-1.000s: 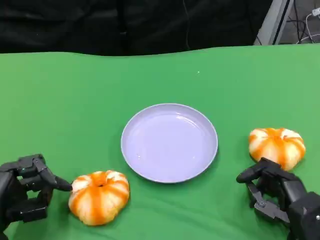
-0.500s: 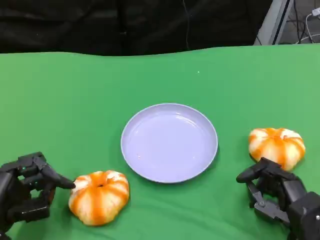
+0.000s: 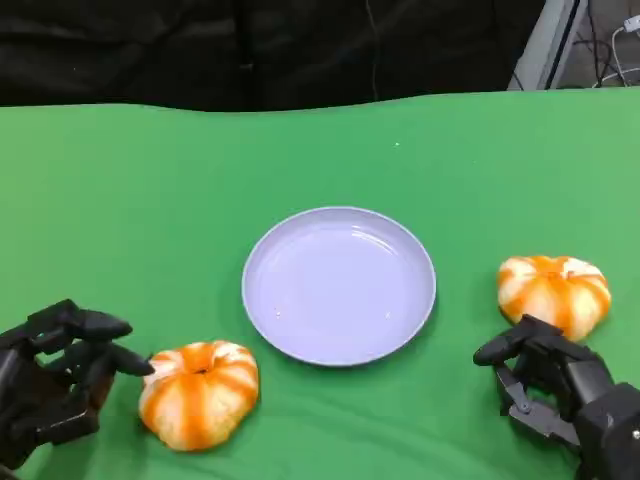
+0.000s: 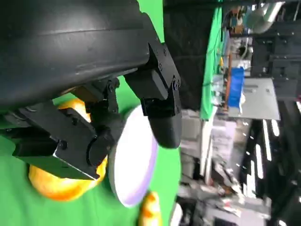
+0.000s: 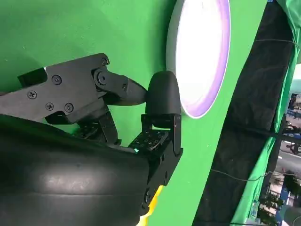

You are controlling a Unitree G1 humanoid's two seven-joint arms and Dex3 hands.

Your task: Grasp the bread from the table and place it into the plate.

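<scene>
The left robot hand (image 3: 60,375) is spread, empty, beside the nearer bread (image 3: 198,394) on the green counter (image 3: 150,200), seemingly poised to grasp it. The plate (image 3: 338,284) sits mid-counter (nothing in it). Second bread (image 3: 553,292) lies rightward, right robot hand (image 3: 545,380) closed just beside.

bright, even light; soft shadows (wrist views blurred close up), faint plate (image 3: 339,285) glare.

We see the left hand (image 3: 55,385) and right hand (image 3: 560,395) cut off by the head view's lower edge. In the left wrist view, fingers (image 4: 160,101) cover much of the near bun (image 4: 59,181); the far bun (image 4: 151,212) is cropped and the background blurred.
</scene>
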